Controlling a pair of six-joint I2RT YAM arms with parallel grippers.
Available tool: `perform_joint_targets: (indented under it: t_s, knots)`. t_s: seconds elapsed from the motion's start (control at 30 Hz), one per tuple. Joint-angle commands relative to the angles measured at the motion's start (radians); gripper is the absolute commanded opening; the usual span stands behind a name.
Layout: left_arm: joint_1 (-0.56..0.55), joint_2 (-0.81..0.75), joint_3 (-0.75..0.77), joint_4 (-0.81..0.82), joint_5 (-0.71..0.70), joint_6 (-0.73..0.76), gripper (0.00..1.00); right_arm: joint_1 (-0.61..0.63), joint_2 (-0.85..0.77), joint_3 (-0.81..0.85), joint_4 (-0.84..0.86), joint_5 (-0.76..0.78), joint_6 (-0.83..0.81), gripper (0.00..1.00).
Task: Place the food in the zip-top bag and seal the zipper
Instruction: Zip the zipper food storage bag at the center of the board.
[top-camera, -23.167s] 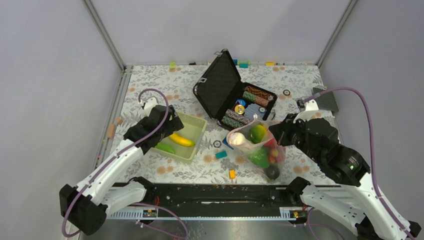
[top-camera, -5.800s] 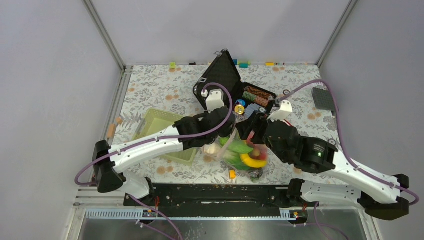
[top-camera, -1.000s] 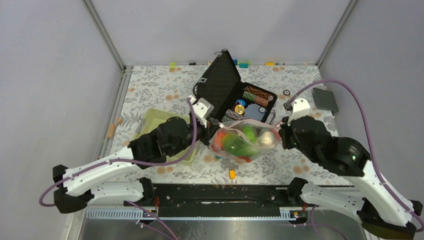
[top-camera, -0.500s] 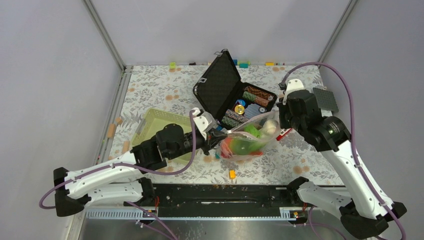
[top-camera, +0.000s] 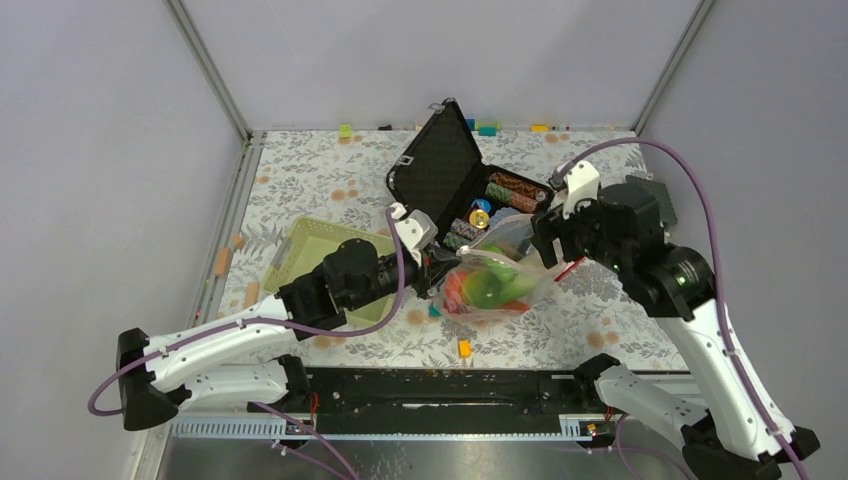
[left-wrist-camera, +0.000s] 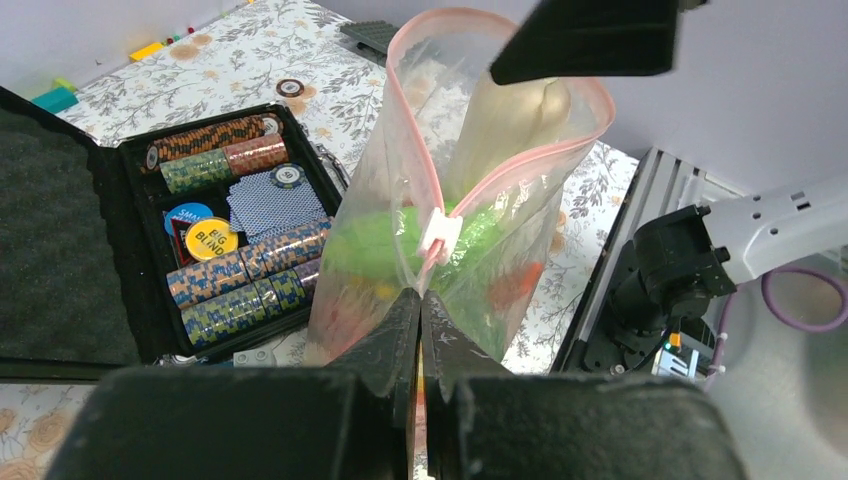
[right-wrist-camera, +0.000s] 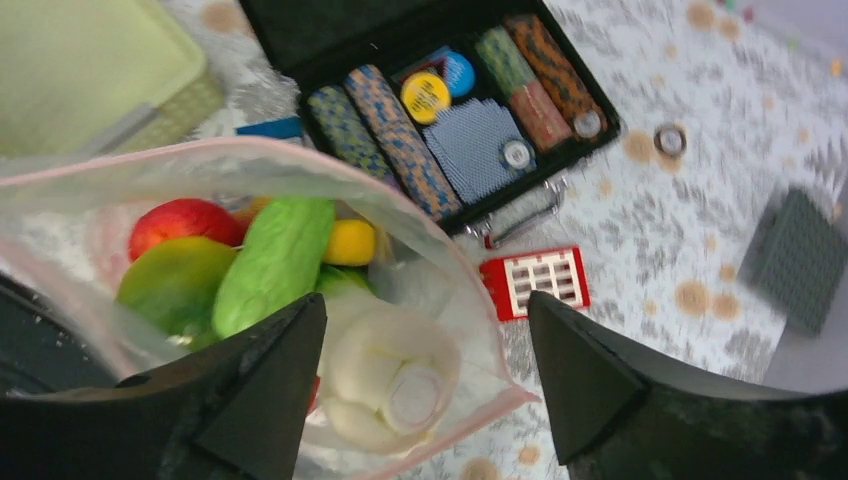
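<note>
The zip-top bag is held upright in mid-table, holding the food: green, red, yellow and pale pieces. My left gripper is shut on the bag's left end. In the left wrist view its jaws pinch the pink zipper, whose mouth gapes open beyond a small white tab. My right gripper hovers open over the bag's right end. In the right wrist view its fingers straddle a pale food piece inside the bag without touching it.
An open black case with poker chips stands behind the bag. A light green basket is at the left and a red block just right of the bag. An orange block lies near the front edge.
My right gripper has opened and let go of the bag's right end, which has sagged. The left gripper keeps its hold on the other end.
</note>
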Motion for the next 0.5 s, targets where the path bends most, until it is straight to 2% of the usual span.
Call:
perform_joint_targets:
  t_s: [0.0, 0.13, 0.33, 0.47]
  knots:
    - [0.006, -0.032, 0.026, 0.078, -0.030, -0.049, 0.00, -0.003, -0.079, -0.015, 0.092, -0.257, -0.159, 0.87]
    - [0.006, -0.012, 0.048, 0.044, -0.034, -0.066, 0.00, -0.003, -0.095, 0.002, 0.151, -0.513, -0.212, 0.94]
    - [0.006, -0.010, 0.047, 0.055, -0.014, -0.078, 0.00, 0.000, 0.015, 0.069, 0.158, -0.856, -0.276, 0.93]
    - [0.006, -0.018, 0.043, 0.060, -0.013, -0.082, 0.00, 0.045, 0.094, 0.117, 0.163, -0.872, -0.306, 0.90]
